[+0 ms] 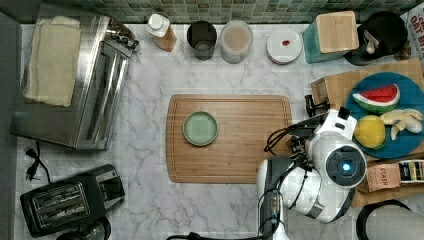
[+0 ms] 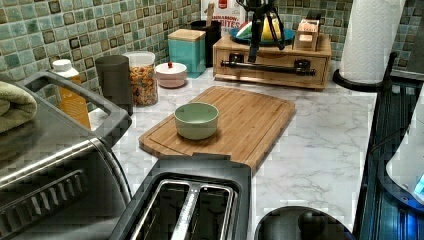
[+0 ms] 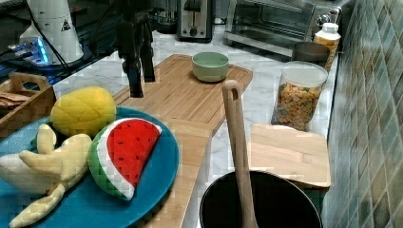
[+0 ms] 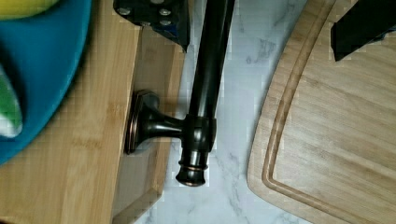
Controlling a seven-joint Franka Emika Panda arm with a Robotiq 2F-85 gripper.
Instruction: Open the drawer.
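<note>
The drawer (image 2: 272, 76) is the light wood front of a boxy stand at the far end of the counter in the left view, and it looks flush with the stand. Its long black bar handle (image 2: 270, 67) runs across the front on two brackets. My gripper (image 2: 257, 52) hangs just in front of the drawer, over the handle's left part in the left view. In the wrist view the gripper (image 4: 259, 25) is open, one finger on each side of the handle (image 4: 208, 84), near its end bracket (image 4: 154, 123). My gripper (image 3: 141, 83) points down beside the stand.
A blue plate (image 1: 410, 95) of toy fruit lies on top of the stand. The brown cutting board (image 1: 240, 150) with a green bowl (image 1: 200, 128) lies close in front of the drawer. A paper towel roll (image 2: 370, 35) stands beside the stand. Jars line the tiled wall.
</note>
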